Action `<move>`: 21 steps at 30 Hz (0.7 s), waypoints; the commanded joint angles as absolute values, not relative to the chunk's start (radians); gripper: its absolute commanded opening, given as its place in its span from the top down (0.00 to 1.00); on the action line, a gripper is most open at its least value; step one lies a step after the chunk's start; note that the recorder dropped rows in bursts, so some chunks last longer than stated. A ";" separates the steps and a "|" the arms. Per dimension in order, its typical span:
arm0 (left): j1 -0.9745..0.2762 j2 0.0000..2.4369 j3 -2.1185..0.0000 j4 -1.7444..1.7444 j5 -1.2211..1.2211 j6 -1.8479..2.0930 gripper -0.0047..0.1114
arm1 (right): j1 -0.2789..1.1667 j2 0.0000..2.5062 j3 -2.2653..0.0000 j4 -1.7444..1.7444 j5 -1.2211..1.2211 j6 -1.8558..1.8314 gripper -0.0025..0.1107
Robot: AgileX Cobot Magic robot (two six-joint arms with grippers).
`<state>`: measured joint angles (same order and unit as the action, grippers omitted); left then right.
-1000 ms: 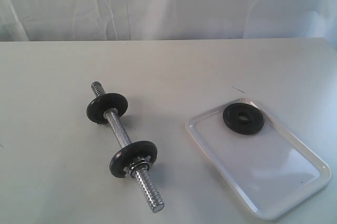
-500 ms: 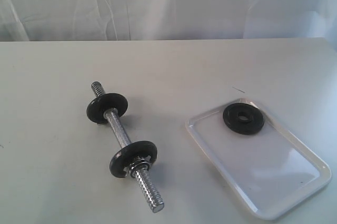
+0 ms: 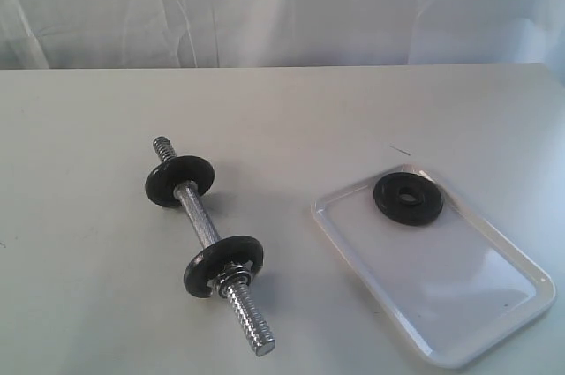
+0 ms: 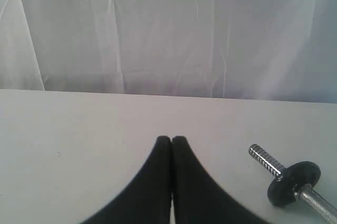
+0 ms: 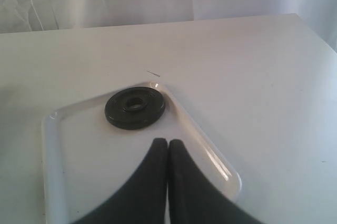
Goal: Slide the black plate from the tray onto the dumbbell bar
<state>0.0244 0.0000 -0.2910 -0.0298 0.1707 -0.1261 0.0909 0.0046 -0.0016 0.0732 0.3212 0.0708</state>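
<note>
Fingers of our left gripper [image 4: 171,139] press together, holding nothing; our right gripper [image 5: 167,142] is closed likewise, empty. We see the black plate [image 3: 407,199] lying flat in the tray [image 3: 441,291], near its 11 o'clock corner. Well apart, at 9 o'clock from the tray, the dumbbell bar [image 3: 201,221] runs from 11 to 5 o'clock. Our left wrist view cuts the bar off past one disc [image 4: 293,182]. Our right fingers hide part of the tray.

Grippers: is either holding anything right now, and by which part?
Nothing is held. The left gripper and right gripper are both shut and empty; the black plate lies flat in the tray, untouched.
</note>
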 commanded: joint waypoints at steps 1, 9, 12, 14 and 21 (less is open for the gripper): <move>0.027 0.000 -0.295 -0.029 0.158 -0.144 0.96 | 0.093 0.000 0.000 0.076 0.314 0.076 0.98; 0.027 0.000 -0.295 -0.072 0.152 -0.475 0.96 | 0.093 0.000 0.000 0.076 0.314 0.076 0.98; 0.027 0.000 -0.295 -0.074 0.152 -0.505 0.96 | 0.093 0.000 0.000 0.076 0.314 0.076 0.98; 0.027 0.000 -0.299 -0.151 0.179 -0.544 0.96 | 0.093 0.000 0.000 0.076 0.314 0.076 0.98; 0.027 0.000 -0.347 -0.497 0.364 -0.481 0.96 | 0.093 0.000 0.000 0.076 0.314 0.076 0.98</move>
<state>0.0244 0.0000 -0.3161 -0.4107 0.3720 -0.5455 0.0909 0.0046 -0.0016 0.0732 0.3212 0.0708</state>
